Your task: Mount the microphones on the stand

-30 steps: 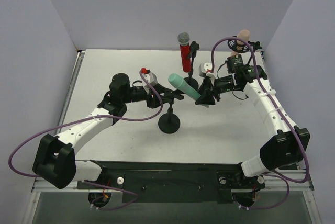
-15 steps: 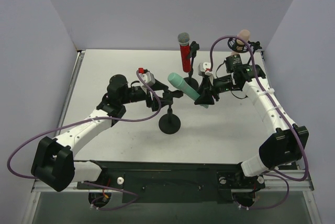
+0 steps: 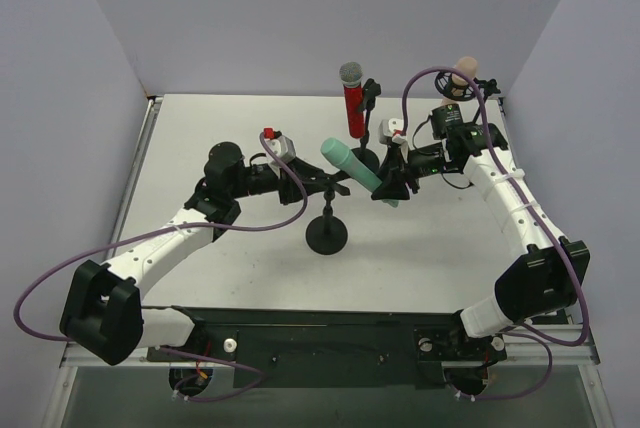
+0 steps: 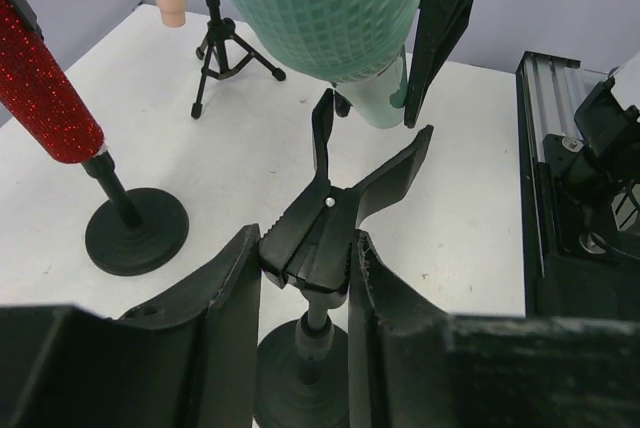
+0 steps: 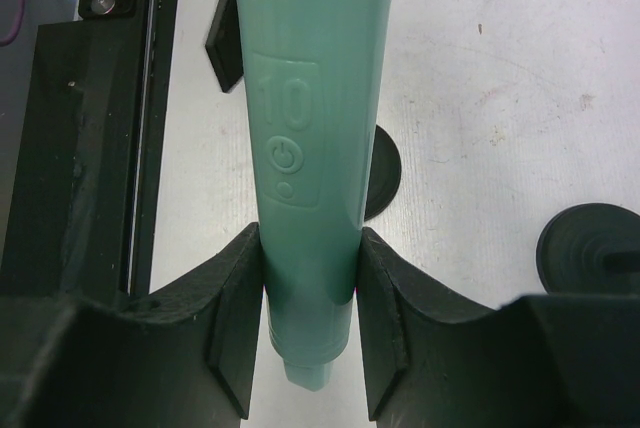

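White table point(image 3: 200, 138), lilac walls point(image 3: 300, 8). Left gripper point(image 4: 305, 253) pinching clip point(image 4: 345, 203) on stand point(image 3: 327, 236), right gripper point(image 5: 310, 283) clamped round mint green microphone point(image 5: 310, 148). Mouth possibly too narrow: could tip stand.

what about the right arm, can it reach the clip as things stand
Probably yes. The right hand grips the green mic, whose head hangs just past the clip with nothing between them. The left hand pinches the clip's rear, so its jaws stand spread toward the mic.

Robot lab: white table point(image 3: 220, 128), plain walls point(image 3: 300, 8)
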`<action>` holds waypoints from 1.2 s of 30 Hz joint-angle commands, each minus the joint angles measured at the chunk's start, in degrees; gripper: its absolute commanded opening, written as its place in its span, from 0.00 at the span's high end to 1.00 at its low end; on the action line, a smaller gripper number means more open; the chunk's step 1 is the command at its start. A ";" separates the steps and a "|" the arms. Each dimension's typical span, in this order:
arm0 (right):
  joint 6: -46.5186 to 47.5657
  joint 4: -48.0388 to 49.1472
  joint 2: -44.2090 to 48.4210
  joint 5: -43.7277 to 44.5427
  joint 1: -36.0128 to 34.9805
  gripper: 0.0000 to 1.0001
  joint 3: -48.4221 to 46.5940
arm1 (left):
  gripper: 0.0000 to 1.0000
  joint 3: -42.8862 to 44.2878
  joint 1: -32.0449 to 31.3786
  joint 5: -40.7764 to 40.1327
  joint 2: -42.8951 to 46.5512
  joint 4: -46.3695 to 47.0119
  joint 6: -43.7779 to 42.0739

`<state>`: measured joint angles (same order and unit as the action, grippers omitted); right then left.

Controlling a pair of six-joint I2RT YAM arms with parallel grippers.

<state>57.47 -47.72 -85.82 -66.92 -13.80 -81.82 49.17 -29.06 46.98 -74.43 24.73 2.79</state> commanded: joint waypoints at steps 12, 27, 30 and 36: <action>2.21 -0.35 -3.64 -0.85 -5.53 1.00 -0.79 | 0.88 -0.56 -0.03 0.39 0.52 3.04 2.92; -1.04 3.41 -8.05 0.38 -8.96 1.00 -1.59 | 0.92 -3.90 -0.38 0.57 0.78 9.19 8.20; -4.55 6.06 -7.96 1.08 -9.93 1.00 -0.80 | 0.93 -4.43 -0.65 0.30 1.13 9.28 8.46; -8.78 10.80 -7.34 2.14 -10.02 1.00 0.69 | 0.85 -5.83 -0.91 -0.13 2.10 10.60 9.69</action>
<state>53.32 -41.41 -92.58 -65.76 -22.57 -82.52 44.51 -28.69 44.66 -73.76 33.30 10.13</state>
